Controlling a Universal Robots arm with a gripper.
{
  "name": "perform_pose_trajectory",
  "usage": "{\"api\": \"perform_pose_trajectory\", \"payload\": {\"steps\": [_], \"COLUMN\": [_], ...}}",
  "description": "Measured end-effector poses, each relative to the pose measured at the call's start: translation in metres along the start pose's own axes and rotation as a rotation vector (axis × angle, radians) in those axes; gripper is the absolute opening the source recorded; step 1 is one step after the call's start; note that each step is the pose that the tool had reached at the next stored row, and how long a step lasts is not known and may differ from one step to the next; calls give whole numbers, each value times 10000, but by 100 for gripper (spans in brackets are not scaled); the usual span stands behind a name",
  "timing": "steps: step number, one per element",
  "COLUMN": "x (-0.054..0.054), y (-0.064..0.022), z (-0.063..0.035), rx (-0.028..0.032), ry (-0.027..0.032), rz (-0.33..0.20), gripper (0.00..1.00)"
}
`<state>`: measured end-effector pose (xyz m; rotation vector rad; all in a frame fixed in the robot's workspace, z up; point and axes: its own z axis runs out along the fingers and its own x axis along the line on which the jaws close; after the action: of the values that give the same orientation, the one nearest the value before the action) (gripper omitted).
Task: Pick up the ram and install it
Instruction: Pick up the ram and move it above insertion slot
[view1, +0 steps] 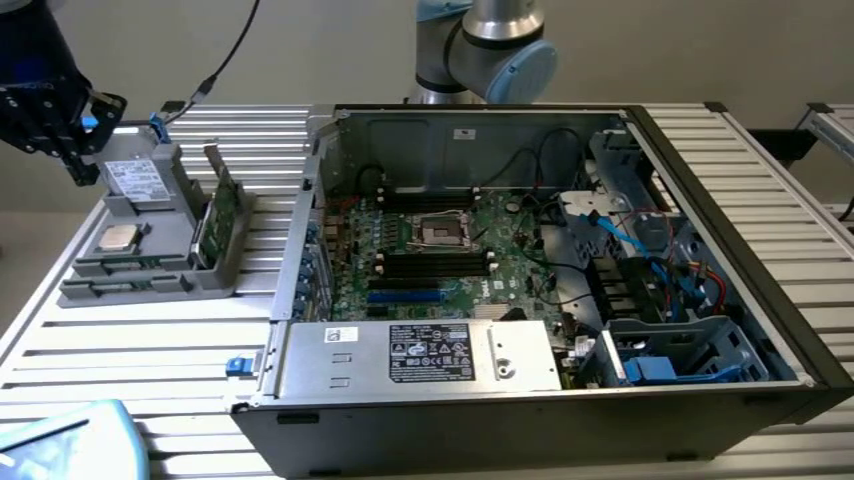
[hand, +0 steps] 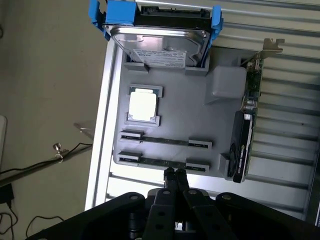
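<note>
Black gripper (hand: 174, 173) fingertips are pressed together and empty, hovering high above the grey tray (hand: 195, 120), well clear of the ram (hand: 159, 162). It is a thin green stick standing on edge in the tray's outermost slot, with a second stick (hand: 165, 141) one slot inward. Risk, as I judge it: closed tips could strike the narrow edge, skid across matte plastic, or tilt the stick in its clips.

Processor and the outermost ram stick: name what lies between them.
In the wrist view, a second ram stick lies between the processor and the outermost ram stick.
</note>
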<state>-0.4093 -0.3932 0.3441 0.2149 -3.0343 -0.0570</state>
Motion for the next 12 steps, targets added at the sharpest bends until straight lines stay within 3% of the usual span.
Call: {"api": "perform_pose_trajectory", "payload": {"steps": [10, 12], "x": [5, 12], "y": [0, 1], "z": [0, 5], "rx": [0, 18], "ry": [2, 8], "rz": [-9, -206], "gripper": [11, 11]}}
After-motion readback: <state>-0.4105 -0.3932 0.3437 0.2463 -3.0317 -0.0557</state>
